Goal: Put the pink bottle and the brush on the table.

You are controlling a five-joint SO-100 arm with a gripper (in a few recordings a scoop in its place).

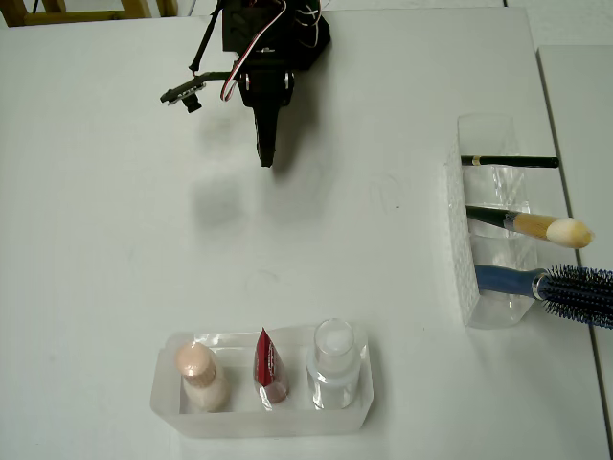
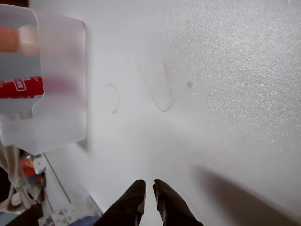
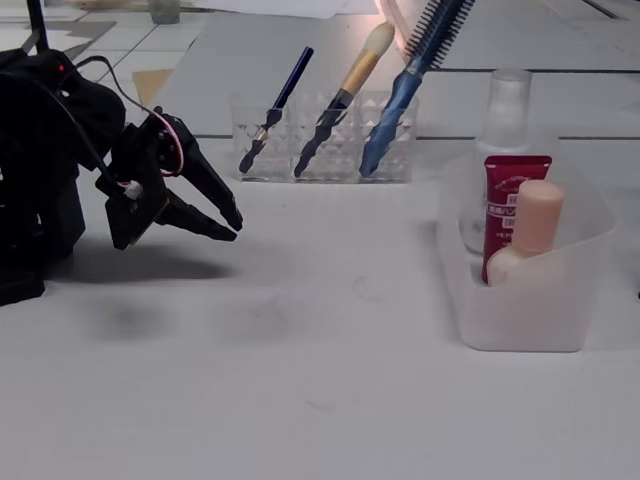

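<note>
Well apart: pincer (image 1: 265, 158), pink bottle (image 1: 199, 372) and brush (image 1: 536, 226)

A large white table (image 1: 115, 287) spans the overhead view; toward 3 o'clock a seam separates it from a second white surface (image 1: 584, 105). Lighting is even, with soft shadows.
</note>
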